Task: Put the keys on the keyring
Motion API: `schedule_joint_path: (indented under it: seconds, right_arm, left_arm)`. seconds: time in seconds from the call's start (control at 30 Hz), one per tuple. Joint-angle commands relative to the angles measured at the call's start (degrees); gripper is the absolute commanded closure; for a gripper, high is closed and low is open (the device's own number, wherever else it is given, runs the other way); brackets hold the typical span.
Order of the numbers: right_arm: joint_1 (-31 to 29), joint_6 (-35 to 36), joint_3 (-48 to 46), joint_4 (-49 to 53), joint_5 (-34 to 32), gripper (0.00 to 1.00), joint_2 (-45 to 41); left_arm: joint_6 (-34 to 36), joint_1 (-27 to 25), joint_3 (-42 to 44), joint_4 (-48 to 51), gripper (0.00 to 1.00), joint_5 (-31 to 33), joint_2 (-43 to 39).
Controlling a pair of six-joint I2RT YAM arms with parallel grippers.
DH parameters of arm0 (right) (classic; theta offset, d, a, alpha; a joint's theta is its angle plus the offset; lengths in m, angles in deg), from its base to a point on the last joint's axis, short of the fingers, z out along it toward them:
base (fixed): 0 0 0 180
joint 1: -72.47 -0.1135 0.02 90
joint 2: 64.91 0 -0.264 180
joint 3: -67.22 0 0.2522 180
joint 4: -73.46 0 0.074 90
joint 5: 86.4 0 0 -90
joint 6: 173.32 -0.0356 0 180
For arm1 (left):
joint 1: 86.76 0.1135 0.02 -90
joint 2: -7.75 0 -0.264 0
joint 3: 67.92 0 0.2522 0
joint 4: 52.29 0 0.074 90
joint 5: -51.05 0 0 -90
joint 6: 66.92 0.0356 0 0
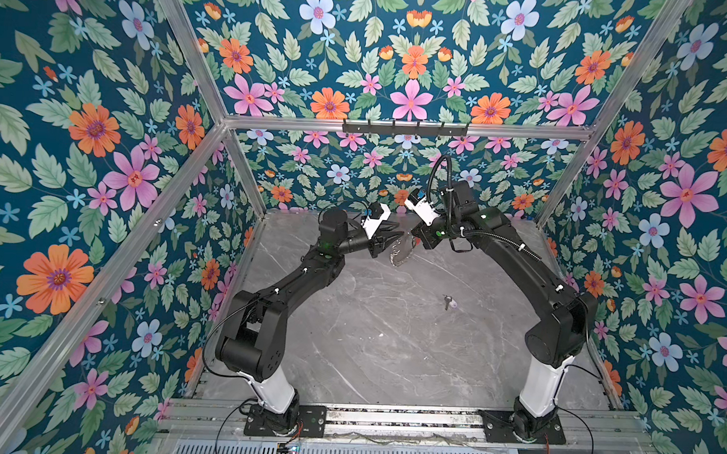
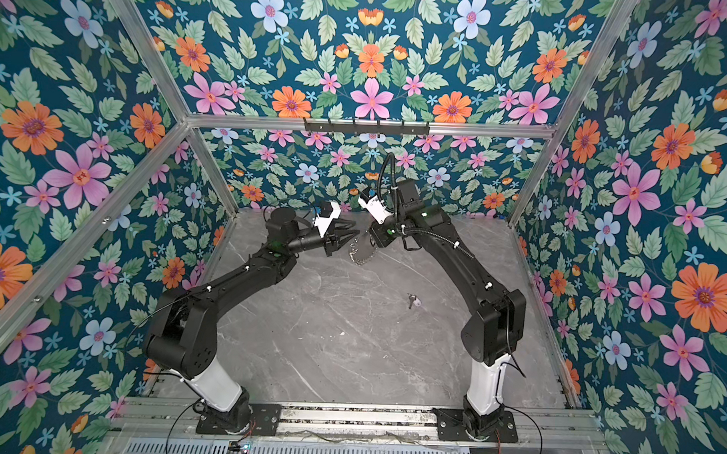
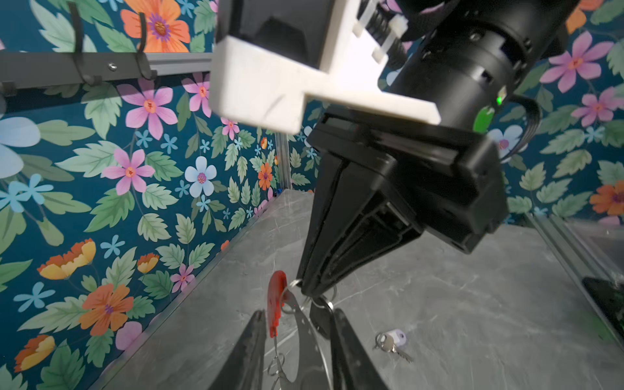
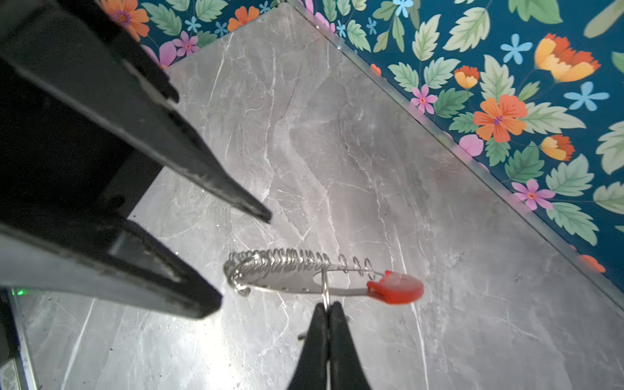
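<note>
The keyring [image 4: 297,285], a wire loop with a red plastic section [image 4: 398,287] and many small silver rings, hangs in the air above the far part of the table. My right gripper [image 4: 327,305] is shut on one of its small rings. In both top views the keyring [image 1: 396,254] [image 2: 363,253] dangles between the two wrists. My left gripper [image 3: 299,312] is open, its fingers standing on either side of the loop without pinching it. The keys [image 1: 448,301] [image 2: 413,299] [image 3: 391,341], a silver key with a lavender tag, lie loose on the table nearer the right arm.
The grey marble table [image 1: 370,340] is walled by floral panels on three sides. A black hook rail [image 1: 405,127] is fixed to the back frame above the grippers. Both arm bases [image 1: 280,416] [image 1: 527,425] stand at the front edge.
</note>
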Motion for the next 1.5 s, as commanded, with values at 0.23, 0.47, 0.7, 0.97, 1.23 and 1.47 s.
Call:
schedule_joint_path:
  seconds: [0.23, 0.47, 0.7, 0.97, 1.23, 1.47]
  right_arm:
    - [-1.3, 5.0, -8.7, -9.0, 5.9, 1.00, -5.7]
    - [-1.2, 4.8, -8.3, -8.9, 8.2, 1.00, -6.0]
    - [-1.3, 4.5, -8.0, -8.7, 8.5, 1.00, -6.4]
    - [-1.3, 4.4, -8.5, -8.8, 8.1, 1.00, -6.8]
    - [-1.4, 4.2, -8.3, -9.0, 8.4, 1.00, -6.9]
    - [-1.4, -0.7, -8.1, -10.2, 7.1, 1.00, -7.0]
  left_arm:
    - [5.0, 0.5, -4.3, 10.2, 0.68, -9.5, 1.2]
    - [5.0, 0.6, -4.9, 10.8, 0.67, -10.8, 1.6]
    - [4.5, 0.7, -5.7, 12.2, 0.74, -12.0, 2.2]
    - [2.5, 0.7, -5.9, 12.7, 0.87, -11.7, 2.2]
    - [-4.1, 1.4, -7.9, 11.8, 1.00, -11.3, 3.6]
    - [-8.7, 1.4, -3.8, 0.2, 1.00, -11.0, 1.6]
